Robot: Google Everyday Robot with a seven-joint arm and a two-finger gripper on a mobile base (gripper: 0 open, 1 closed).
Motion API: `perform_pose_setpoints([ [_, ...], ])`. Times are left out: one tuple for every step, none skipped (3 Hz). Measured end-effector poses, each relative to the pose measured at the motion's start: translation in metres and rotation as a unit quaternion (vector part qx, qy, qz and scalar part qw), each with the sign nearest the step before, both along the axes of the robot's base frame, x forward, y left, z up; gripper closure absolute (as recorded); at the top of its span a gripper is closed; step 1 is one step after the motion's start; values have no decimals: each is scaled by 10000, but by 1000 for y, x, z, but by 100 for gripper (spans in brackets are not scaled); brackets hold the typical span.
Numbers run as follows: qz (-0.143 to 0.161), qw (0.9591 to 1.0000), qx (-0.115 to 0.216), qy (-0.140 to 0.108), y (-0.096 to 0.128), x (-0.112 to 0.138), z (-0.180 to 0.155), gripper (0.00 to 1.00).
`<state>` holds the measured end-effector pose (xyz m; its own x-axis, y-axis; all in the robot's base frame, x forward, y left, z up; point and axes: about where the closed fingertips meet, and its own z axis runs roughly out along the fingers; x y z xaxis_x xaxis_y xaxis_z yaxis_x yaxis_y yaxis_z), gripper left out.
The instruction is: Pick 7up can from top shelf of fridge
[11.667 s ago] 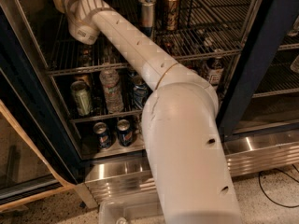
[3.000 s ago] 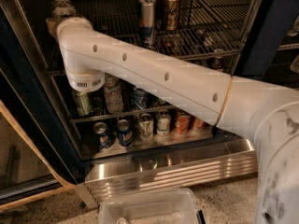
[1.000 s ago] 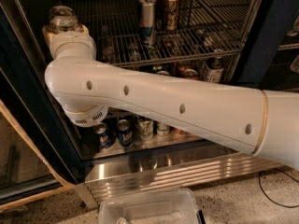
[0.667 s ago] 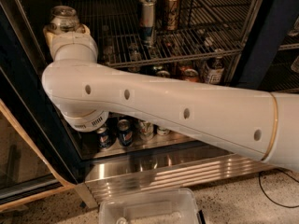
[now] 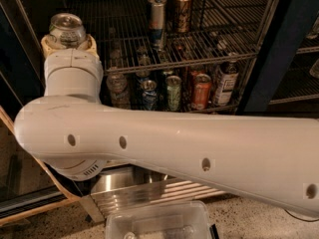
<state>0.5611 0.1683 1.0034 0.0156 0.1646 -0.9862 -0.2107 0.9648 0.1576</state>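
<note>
Gripper (image 5: 69, 44) clasps 7up can (image 5: 67, 26), body mostly hidden.

Perhaps a shop: commercial drinks fridge (image 5: 281, 49), end effector (image 5: 67, 35) by top shelf (image 5: 209, 40).

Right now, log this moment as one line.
step: draw can out of fridge | gripper: holding 7up can, upper left of fridge opening | top shelf: tall slim can and brown can standing

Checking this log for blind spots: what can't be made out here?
Camera view, upper left: the gripper is shut on the 7up can; its fingers hide the can's lower body and label.
The arm hides much of the fridge's lower racks.
The bottom edge cuts off the clear bin.
</note>
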Motion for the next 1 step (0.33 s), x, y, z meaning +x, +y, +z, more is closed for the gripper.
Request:
perform_pose_setpoints([
  [0, 10000, 0, 0, 0, 0, 0, 100],
])
